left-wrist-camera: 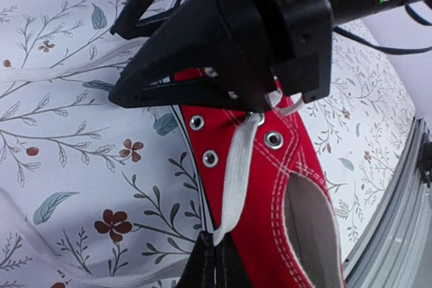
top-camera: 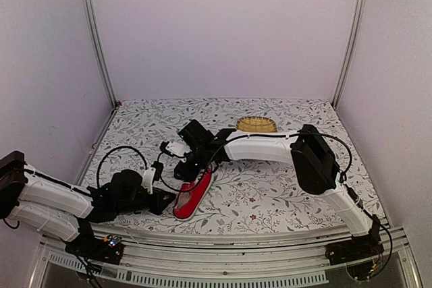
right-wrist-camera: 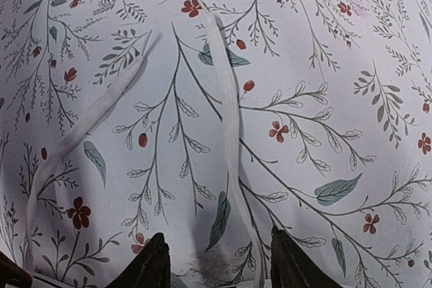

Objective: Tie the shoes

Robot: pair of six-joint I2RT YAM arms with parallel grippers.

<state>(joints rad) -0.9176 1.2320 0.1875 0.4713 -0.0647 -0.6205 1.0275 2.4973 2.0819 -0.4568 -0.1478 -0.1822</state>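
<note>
Table (top-camera: 290, 200): one sneaker (top-camera: 192, 197), one basket (top-camera: 256, 124); left hand (left-wrist-camera: 216, 254) pinching lace (left-wrist-camera: 233, 173); right hand (top-camera: 183, 170).

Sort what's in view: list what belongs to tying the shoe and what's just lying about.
For the job:
- red sneaker
- its white lace, pinched in the shut left gripper
- right gripper, open over a loose lace strand

Lying about:
- yellow woven basket, toward the back of the floral table cover
</note>
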